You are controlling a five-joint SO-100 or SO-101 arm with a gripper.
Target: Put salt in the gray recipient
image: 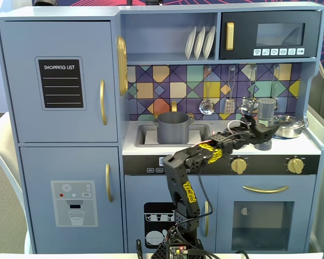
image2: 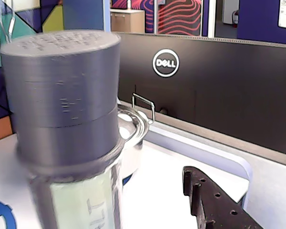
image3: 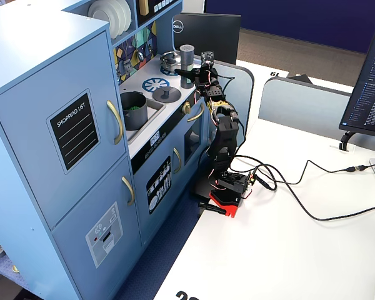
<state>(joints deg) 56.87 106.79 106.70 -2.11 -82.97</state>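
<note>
Salt (image: 267,109): standing upright at right of centre in a fixed view, on the stove top just left of the steel pan (image: 288,127); filling the left half of the wrist view (image2: 66,119).
Gripper (image: 263,138): reaching around the salt's middle; whether it is clenching, I cannot tell.
Pot (image: 173,128): sitting in the sink, centre frame, well apart from the salt.
Lid (image3: 165,94): lying on the stove top.
</note>
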